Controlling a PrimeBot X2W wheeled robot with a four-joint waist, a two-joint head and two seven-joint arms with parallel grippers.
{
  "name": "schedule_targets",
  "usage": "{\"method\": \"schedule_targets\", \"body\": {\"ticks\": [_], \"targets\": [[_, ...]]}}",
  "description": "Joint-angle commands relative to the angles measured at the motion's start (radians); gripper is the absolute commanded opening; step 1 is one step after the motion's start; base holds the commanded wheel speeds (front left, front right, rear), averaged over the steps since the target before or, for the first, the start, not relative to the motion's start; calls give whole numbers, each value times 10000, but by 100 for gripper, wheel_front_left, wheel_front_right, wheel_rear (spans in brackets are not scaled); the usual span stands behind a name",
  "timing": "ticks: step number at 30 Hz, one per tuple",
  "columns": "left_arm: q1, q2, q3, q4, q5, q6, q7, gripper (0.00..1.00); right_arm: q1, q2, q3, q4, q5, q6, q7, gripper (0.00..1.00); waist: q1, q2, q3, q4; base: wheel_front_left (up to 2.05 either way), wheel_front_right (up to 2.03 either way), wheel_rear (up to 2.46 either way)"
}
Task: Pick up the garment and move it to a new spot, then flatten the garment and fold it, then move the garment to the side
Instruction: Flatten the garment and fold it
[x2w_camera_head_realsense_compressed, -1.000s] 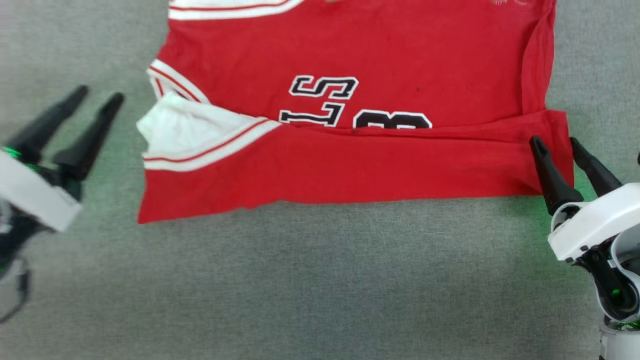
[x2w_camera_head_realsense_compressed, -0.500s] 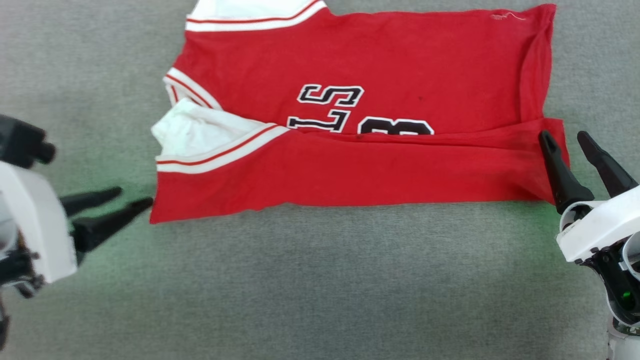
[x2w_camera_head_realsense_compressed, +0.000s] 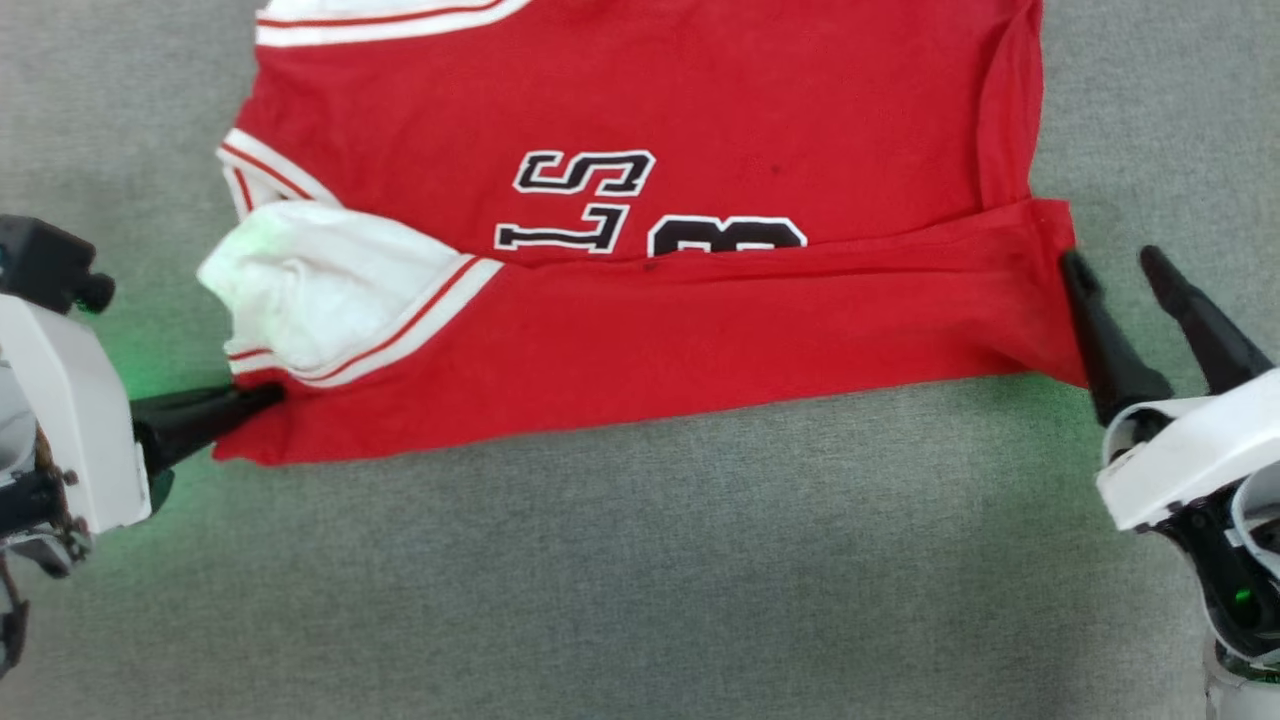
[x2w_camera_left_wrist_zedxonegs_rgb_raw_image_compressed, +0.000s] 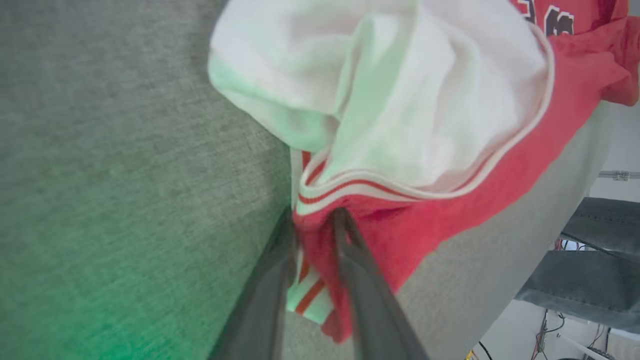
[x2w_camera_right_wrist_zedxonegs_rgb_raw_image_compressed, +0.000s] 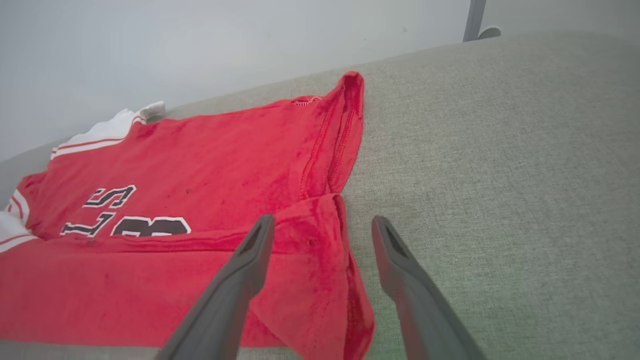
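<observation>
Left tool (x2w_camera_head_realsense_compressed: 268, 396) moved in, pinching garment (x2w_camera_head_realsense_compressed: 700, 330) corner.

Grey fabric surface (x2w_camera_head_realsense_compressed: 640, 560) w/ pale wall (x2w_camera_right_wrist_zedxonegs_rgb_raw_image_compressed: 200, 45) behind — grey post (x2w_camera_right_wrist_zedxonegs_rgb_raw_image_compressed: 474, 20) at far edge.

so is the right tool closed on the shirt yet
No, the right tool is open, its fingers spread on either side of the shirt corner.

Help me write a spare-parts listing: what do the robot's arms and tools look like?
The left tool and right tool each have two long, tapering dark fingers set in a boxy white housing. Below the right housing sits a black joint with a small green light; a green glow tints the grey surface beside both.
</observation>
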Motion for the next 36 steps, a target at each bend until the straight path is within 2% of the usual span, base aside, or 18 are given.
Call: {"method": "schedule_targets", "body": {"ticks": [1,6,9,15,22,23,25,26,36], "targets": [[439,-458,-312,-137,-117,19,210,0,45,-191,303,-199,-132,-16,143,100,0,-1,123,-131,0,0,0],[534,-279,-156,-414,-28,21,-15,0,-96,-965,848,-492,-331,-14,1264,100,0,-1,115,-36,0,0,0],[515,-309,-73,-510,122,19,-181,0,-300,-1544,1302,-504,-502,-16,2441,100,0,-1,152,82,0,0,0],[369,-458,0,-695,296,19,-321,0,-1102,-2217,1801,78,-429,-16,4860,100,0,-1,303,317,0,0,0],[330,-812,62,-605,395,21,-575,0,-1563,-2281,1735,1051,-750,-16,5657,100,0,-1,373,654,0,0,0],[372,-833,62,-611,395,21,-615,0,-1520,-2266,1724,1101,-728,-16,5664,50,0,-1,356,686,0,0,0],[452,-849,106,-607,404,21,-787,0,-1397,-2243,1708,1167,-633,-16,5625,11,0,-1,290,741,0,0,0],[506,-840,142,-612,382,21,-882,0,-1334,-2228,1681,1162,-592,-16,5577,0,0,-1,243,755,0,0,0],[1362,-424,339,-1114,297,20,-2119,0,-858,-2685,1333,823,-171,-16,5250,0,0,-1,-409,873,0,0,0]]}}
